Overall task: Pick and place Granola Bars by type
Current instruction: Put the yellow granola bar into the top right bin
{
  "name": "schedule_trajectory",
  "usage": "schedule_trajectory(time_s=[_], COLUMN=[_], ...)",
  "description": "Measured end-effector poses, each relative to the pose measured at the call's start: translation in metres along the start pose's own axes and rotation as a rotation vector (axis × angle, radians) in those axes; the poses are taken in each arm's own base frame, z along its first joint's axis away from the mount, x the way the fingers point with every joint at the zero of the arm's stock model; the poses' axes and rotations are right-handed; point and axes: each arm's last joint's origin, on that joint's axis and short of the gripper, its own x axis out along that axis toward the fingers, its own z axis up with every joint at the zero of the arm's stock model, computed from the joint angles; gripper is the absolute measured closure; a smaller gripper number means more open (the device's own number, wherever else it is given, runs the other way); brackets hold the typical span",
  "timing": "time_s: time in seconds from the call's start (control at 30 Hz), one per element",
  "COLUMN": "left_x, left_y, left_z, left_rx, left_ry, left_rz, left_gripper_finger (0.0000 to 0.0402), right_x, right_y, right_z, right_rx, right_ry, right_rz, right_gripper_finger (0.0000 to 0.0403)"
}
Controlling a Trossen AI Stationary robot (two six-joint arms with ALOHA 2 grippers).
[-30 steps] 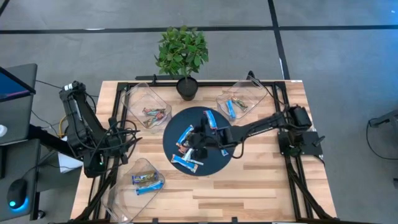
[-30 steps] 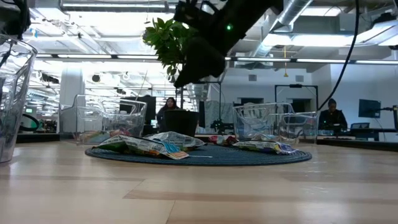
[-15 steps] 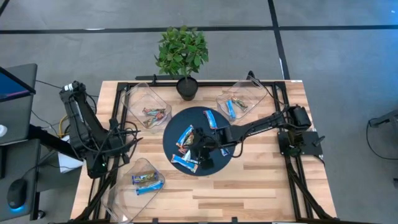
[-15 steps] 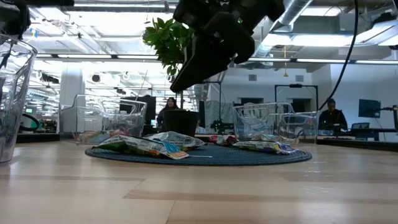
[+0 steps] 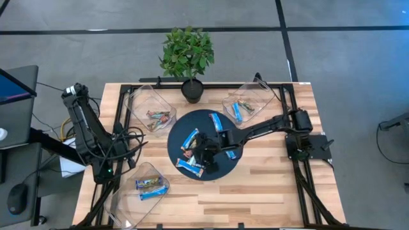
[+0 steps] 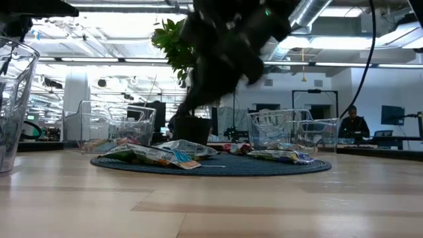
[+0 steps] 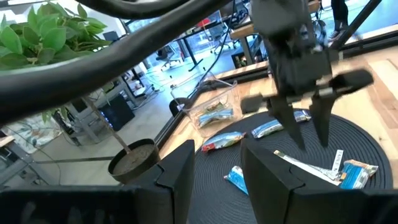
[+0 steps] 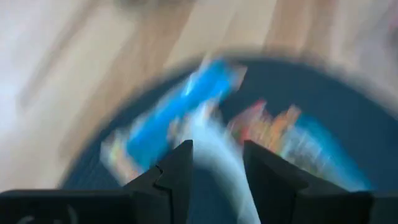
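Several granola bars lie flat on a round dark mat (image 5: 220, 167) at the table's middle: blue-and-white ones (image 5: 190, 137) (image 5: 217, 121) (image 5: 190, 166) and a brown-orange one (image 8: 273, 124). My right gripper (image 7: 303, 134) hangs open just above the mat, fingers pointing down. Nothing is between them. A blue bar (image 8: 180, 106) and a thin white strip (image 7: 305, 167) lie below it. My left gripper (image 7: 214, 155) waits open at the table's left edge, facing the mat, with nothing in it.
Three clear bins stand around the mat: far left (image 5: 153, 112) with brown bars, far right (image 5: 246, 105) with blue and mixed bars, near left (image 5: 146, 185) with blue bars. A potted plant (image 5: 188, 57) stands at the far edge. People sit in the room behind.
My right gripper has tipped its fingers downward and sunk toward the mat, shifting a little toward the table's near side. My left arm has lowered slightly at the left edge. The bars have kept their places.
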Motion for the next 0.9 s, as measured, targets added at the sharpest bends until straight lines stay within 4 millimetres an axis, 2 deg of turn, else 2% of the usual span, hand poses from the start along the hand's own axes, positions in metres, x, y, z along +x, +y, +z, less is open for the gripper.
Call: schedule_trajectory(time_s=[0.07, 0.17, 0.5, 0.73, 0.9], left_x=[0.000, 0.000, 0.000, 0.000, 0.000], left_y=[0.000, 0.000, 0.000, 0.000, 0.000], left_z=[0.000, 0.000, 0.000, 0.000, 0.000], left_rx=[-0.001, 0.000, 0.001, 0.002, 0.002], left_ry=[0.000, -0.001, -0.005, -0.004, -0.001], left_rz=[0.000, 0.000, 0.004, 0.003, 0.001], left_gripper_finger=[0.0276, 0.0276, 0.0276, 0.0276, 0.0276], right_x=[0.013, 0.020, 0.019, 0.031, 0.031], right_y=[-0.001, -0.001, -0.006, -0.008, -0.010], right_z=[-0.005, -0.012, -0.014, -0.022, -0.024], right_rx=[-0.017, -0.018, -0.022, -0.013, -0.003], right_ry=[0.010, 0.052, 0.069, 0.100, 0.116], right_rz=[0.001, -0.010, -0.050, -0.066, -0.079], right_gripper_finger=[0.0269, 0.0269, 0.0269, 0.0270, 0.0293])
